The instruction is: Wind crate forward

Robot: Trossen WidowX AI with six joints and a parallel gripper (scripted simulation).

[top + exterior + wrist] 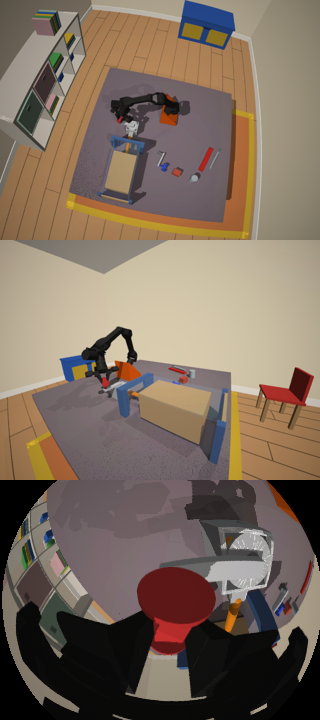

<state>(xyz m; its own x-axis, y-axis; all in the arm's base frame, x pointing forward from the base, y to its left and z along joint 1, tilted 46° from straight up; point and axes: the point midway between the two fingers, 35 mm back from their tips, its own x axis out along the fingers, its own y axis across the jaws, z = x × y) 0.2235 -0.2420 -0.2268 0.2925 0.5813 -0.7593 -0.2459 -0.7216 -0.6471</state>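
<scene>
My gripper [122, 118] [104, 380] [171, 610] is shut on the red knob [119, 119] [105, 383] [176, 596] of the winch handle. The handle's grey arm [128, 124] [115, 386] [235, 570] reaches from the knob to the top of the white winch [132, 129] [266, 582]. The key end is hidden in the winch. An orange strap [127, 147] [133, 393] [232, 616] runs from the winch to the tan crate [121, 170] [168, 405]. The crate sits flat inside the clear-panelled cubby, with a gap to the blue mouth frame [126, 139] [122, 402].
A second crank [161, 158] with a blue knob [163, 167] lies right of the cubby. Beyond are a red block [177, 171] [183, 379], a grey cylinder [194, 178] [192, 373], a red bar [206, 159] and a wrench [215, 158]. An orange wedge [168, 118] [126, 371] stands by the arm's base.
</scene>
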